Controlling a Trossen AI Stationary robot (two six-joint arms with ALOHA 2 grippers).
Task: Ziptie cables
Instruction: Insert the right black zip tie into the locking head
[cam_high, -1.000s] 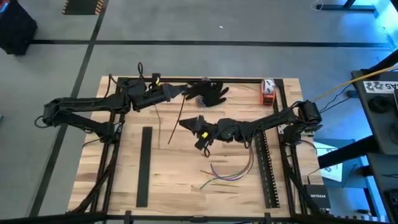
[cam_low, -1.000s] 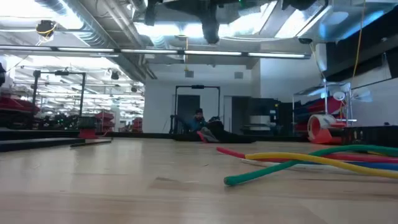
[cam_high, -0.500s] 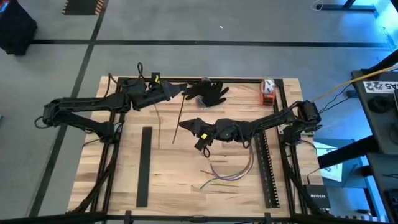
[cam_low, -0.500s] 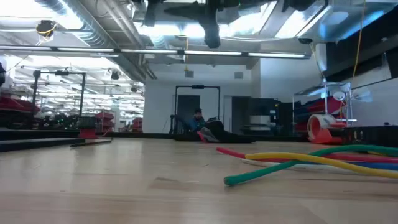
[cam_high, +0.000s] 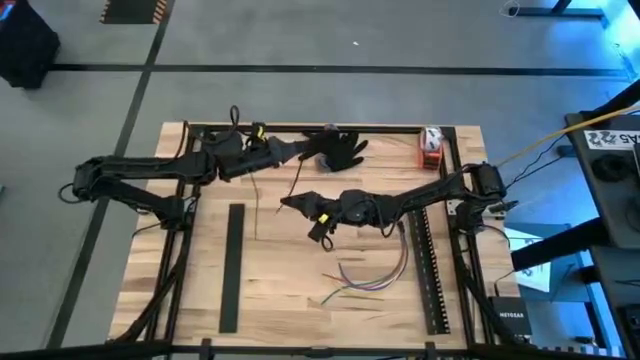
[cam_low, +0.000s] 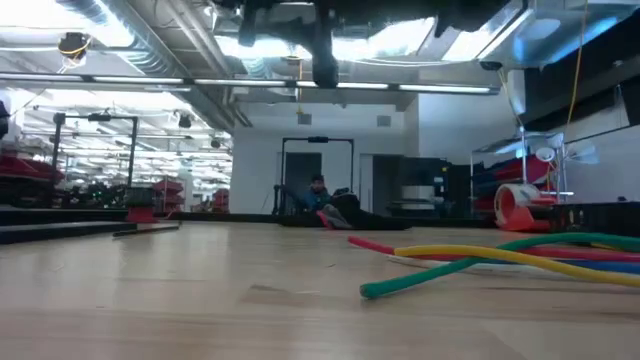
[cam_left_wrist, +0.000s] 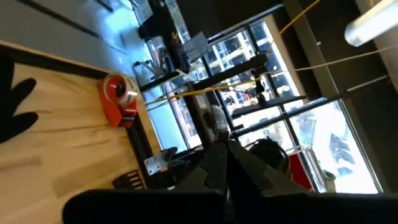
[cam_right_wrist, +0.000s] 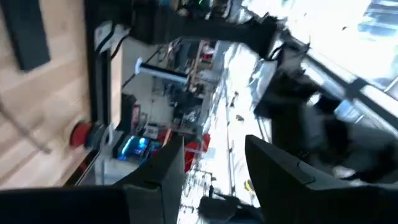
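The right gripper has its fingers spread and empty above mid-table; the left gripper looks pinched on a thin strip (I think a ziptie). The cables lie loose near the front, light and floppy; grasp them bunched mid-length.

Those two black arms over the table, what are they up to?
They are working toward zip-tying the cables, which lie loose and untouched on the near part of the table. Both arms are raised over the far middle instead. The left gripper, fingers shut, sits beside a black glove; the right gripper is open just below it. A thin dark strip runs between them; which one grips it is unclear.
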